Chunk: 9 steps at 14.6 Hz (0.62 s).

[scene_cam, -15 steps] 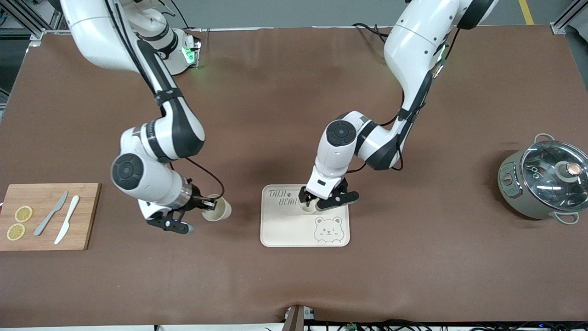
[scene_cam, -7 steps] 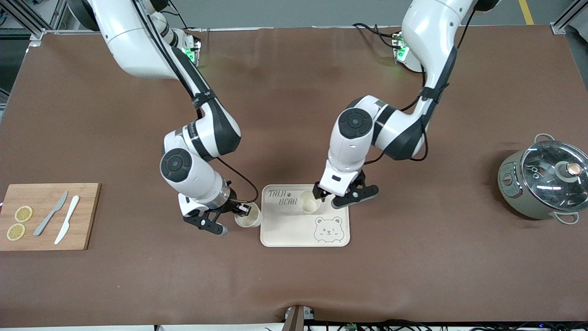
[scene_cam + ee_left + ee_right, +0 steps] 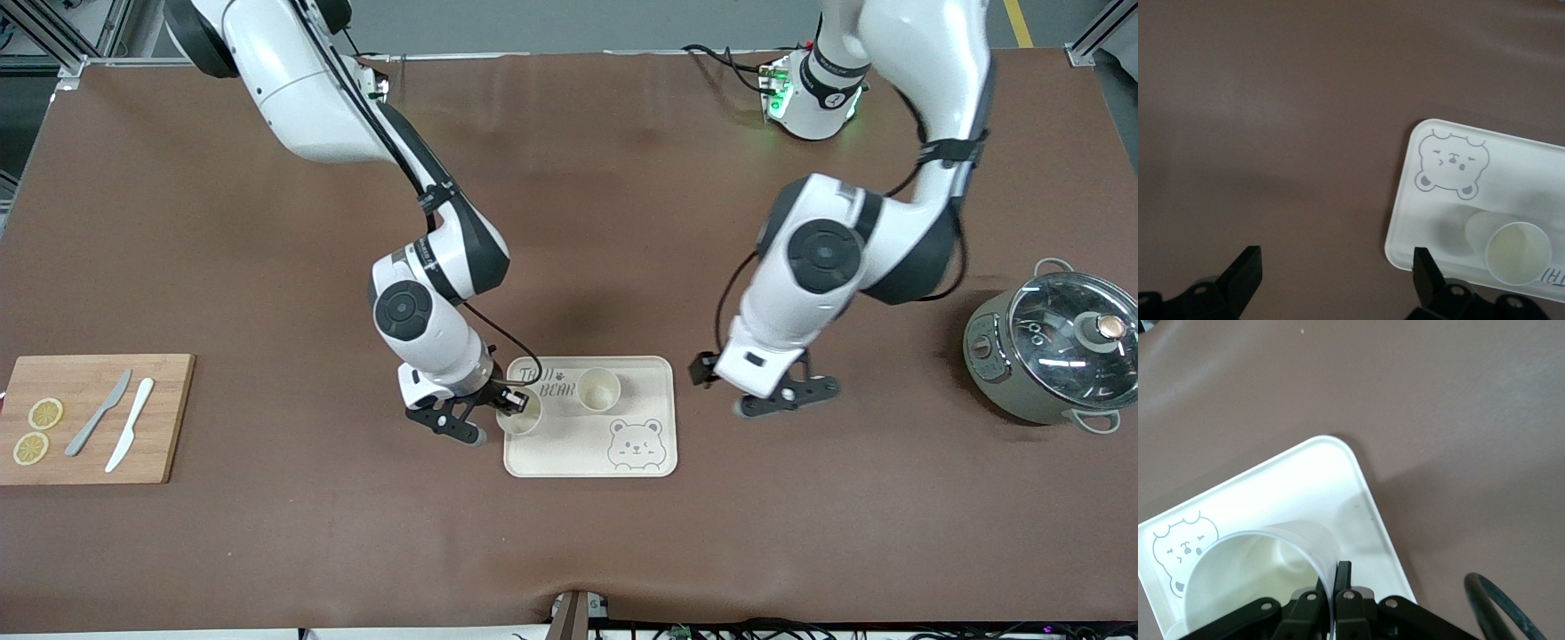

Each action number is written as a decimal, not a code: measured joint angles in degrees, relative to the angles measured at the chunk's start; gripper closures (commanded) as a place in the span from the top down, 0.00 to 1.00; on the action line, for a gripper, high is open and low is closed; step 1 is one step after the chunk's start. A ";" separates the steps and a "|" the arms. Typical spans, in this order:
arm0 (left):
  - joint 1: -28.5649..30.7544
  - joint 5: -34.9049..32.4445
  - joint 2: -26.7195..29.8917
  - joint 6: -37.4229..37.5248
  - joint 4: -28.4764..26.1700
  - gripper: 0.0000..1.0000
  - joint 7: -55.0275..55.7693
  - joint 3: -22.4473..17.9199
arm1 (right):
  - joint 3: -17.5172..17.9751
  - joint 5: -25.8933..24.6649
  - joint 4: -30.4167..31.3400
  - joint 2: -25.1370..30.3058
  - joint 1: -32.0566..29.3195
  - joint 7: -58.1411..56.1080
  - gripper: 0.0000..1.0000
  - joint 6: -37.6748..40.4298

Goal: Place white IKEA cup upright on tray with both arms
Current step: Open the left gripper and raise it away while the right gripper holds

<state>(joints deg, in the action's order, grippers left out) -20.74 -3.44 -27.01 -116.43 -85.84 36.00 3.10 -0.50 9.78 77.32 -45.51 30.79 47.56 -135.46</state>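
- Right gripper (image 3: 508, 411) over the tray's (image 3: 578, 449) edge toward the right arm's end of the table, fingers pinched on the rim of a white cup (image 3: 520, 414), mouth up.
- In the right wrist view, fingertips (image 3: 1335, 581) pressed together on the wall of that held cup (image 3: 1265, 573), one inside and one outside, tray corner (image 3: 1338, 463) underneath.
- Cannot tell whether the held cup's base touches the tray.
- Second white cup (image 3: 597, 389) upright on the tray, beside the grey "TAIJI BEAR" lettering (image 3: 542, 382), farther from the front camera than the bear-face drawing (image 3: 637, 444); nothing gripping it.
- Left gripper (image 3: 766, 391) above bare brown table (image 3: 569, 222) just off the tray's edge toward the left arm's end, fingers spread wide and empty.
- In the left wrist view, both black fingers (image 3: 1245, 267) apart, the right-hand one overlapping the tray's edge, standing cup (image 3: 1518, 253) close beside it.
- Bamboo cutting board (image 3: 160, 418) with two knives (image 3: 116, 422) and lemon slices (image 3: 37, 430) at the right arm's end; glass-lidded pot (image 3: 1053, 351) at the left arm's end.
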 measured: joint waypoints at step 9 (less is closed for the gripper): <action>11.07 0.89 1.93 1.91 -0.10 1.00 -16.29 -0.11 | -0.49 -4.29 -0.22 -2.87 1.52 0.26 0.00 -2.36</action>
<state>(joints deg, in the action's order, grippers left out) -9.67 -2.55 -25.09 -114.52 -85.94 19.71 3.00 -0.99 5.50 77.11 -48.38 32.31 47.82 -137.81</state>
